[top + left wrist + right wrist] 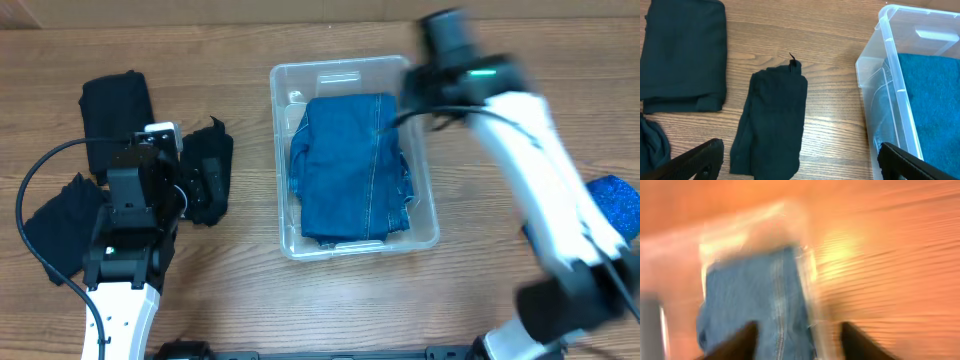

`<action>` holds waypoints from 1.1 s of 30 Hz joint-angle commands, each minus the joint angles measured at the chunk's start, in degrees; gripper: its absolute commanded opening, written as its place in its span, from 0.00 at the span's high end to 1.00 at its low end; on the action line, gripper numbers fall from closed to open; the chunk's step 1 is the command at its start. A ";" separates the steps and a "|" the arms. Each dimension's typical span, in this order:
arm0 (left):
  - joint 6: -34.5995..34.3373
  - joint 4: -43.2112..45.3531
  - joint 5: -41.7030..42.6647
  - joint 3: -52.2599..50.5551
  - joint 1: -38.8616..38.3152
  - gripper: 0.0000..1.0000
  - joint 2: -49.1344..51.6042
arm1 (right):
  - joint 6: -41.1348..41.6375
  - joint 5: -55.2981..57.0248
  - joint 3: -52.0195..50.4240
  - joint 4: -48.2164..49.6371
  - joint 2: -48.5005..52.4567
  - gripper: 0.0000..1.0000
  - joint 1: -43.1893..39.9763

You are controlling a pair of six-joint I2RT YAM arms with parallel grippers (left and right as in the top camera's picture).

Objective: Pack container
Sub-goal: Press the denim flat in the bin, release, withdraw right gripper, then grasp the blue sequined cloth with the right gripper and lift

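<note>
1. container [277, 160] sits mid-table, its long side running away from the robot. folded jeans [350, 165] fill most of its floor, leaving a bare strip at the far end.
2. left gripper [800, 167] hangs with its fingers spread wide and nothing between them, over the near end of a small dark cloth [772, 122]. this cloth lies flat on the table [200, 40], just left of the container wall.
3. right gripper [802, 345] is smeared by motion blur. its two dark fingers look apart and empty, above the jeans and the container's edge.
4. the step in hand looks like the right gripper going to pick up the blue item at the overhead view's right edge. to do it well, i would come straight down with the fingers across its narrow width. i would pinch through every layer near the middle so it stays folded, then lift high enough to clear the rolled rim. i would lay it on the jeans only once the left arm is out of the way.
5. the left wrist view shows the cloth's outline, a loose thread at its far end and a larger folded black cloth [682, 55] beyond. overhead, the arm partly hides these.
6. only the overhead view shows both arms at once, the whole container and a blue item [615, 205] at the right edge.
</note>
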 commanded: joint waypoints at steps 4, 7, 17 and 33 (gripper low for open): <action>-0.79 0.04 -0.37 1.60 -0.37 0.00 0.31 | 9.57 -8.28 0.13 -10.34 -8.44 0.11 -25.29; -0.79 0.04 -0.37 1.60 -0.37 0.00 0.33 | 6.86 -11.89 -0.87 -14.43 -10.67 0.08 -35.12; -0.81 0.04 -0.37 1.60 -0.37 0.00 0.35 | 0.94 -21.57 -22.75 -13.46 -22.10 0.00 -64.74; -0.81 0.00 -0.33 1.60 -0.37 0.00 0.35 | -0.61 -32.50 -59.25 17.62 -21.53 0.00 -82.05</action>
